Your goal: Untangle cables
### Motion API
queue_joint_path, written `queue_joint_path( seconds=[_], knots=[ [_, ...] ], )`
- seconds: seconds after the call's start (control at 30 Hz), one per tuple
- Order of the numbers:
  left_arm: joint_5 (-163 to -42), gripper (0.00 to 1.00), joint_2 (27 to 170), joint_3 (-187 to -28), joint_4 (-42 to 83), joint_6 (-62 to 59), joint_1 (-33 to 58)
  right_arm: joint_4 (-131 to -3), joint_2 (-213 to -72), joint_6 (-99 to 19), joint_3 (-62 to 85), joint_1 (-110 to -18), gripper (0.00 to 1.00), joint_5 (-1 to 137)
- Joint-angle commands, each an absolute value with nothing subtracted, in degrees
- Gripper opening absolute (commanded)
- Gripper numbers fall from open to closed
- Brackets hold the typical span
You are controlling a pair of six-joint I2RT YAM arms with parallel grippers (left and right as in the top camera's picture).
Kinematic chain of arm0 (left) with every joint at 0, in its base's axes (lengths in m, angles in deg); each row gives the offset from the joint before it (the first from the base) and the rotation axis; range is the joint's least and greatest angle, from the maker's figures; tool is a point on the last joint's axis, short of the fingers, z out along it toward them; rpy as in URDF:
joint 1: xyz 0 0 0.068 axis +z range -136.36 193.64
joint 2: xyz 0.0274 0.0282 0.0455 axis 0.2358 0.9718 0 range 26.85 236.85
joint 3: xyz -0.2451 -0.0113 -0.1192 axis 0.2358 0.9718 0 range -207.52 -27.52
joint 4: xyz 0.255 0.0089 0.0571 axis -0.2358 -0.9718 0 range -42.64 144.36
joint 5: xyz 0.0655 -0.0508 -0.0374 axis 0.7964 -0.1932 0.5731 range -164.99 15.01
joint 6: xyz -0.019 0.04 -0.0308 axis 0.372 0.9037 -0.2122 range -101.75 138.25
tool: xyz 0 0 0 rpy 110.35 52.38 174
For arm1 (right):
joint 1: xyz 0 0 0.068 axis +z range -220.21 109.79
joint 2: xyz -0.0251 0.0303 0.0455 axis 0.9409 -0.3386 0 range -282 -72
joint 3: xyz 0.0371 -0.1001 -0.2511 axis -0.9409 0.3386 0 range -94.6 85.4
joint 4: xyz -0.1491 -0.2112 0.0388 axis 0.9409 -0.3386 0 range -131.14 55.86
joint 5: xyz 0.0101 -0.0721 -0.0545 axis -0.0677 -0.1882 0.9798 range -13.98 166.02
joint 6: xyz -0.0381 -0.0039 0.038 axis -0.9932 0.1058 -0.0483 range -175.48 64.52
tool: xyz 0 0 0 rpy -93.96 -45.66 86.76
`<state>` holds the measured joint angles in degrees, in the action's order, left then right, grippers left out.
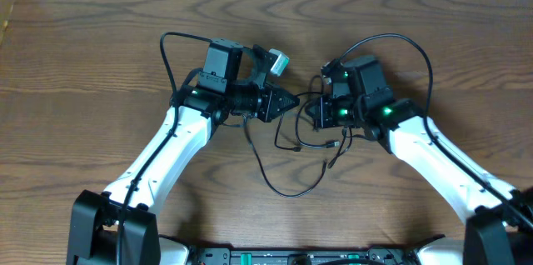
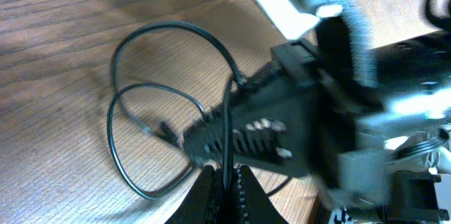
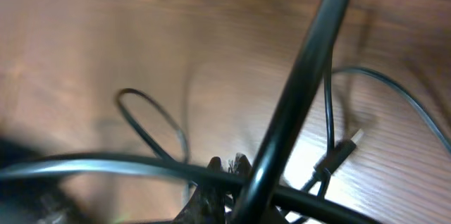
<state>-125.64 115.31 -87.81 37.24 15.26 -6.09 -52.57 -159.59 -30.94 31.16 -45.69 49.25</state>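
From overhead, the cables [image 1: 291, 195] run under the right arm's wrist [image 1: 354, 98], so the tangle there is hidden, and their plug ends are too small to tell apart. In the left wrist view that wrist is a blur, and the near edge cuts off the left pincer [image 2: 225, 178]. In the right wrist view a thick cord [image 3: 296, 90], out of focus, covers much of the cables. The right pincer [image 3: 227, 168] is dark, and whether it holds a strand cannot be told.

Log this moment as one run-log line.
left gripper: shut on thin black flexible cables; right gripper: shut on same cables; slack loops: hanging above brown wooden table; status: tangled
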Motion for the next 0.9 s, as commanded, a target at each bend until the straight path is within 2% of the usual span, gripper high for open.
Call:
queue_joint_path(
  seconds=[0.0,0.43,0.87],
  knots=[
    [-124.94,0.08,115.05,-87.31,37.09,15.85,-6.07,-51.72,-153.1,-33.5,31.07,-47.49,0.01,39.55],
    [-120.57,0.08,115.14,-87.31,34.94,16.51,-6.07,-57.27,-132.64,-33.87,31.07,-59.55,0.01,35.37],
    [-120.59,0.08,115.27,-84.51,34.0,16.51,-7.99,-51.37,-130.09,-31.9,31.07,-61.67,0.01,35.79]
  ],
)
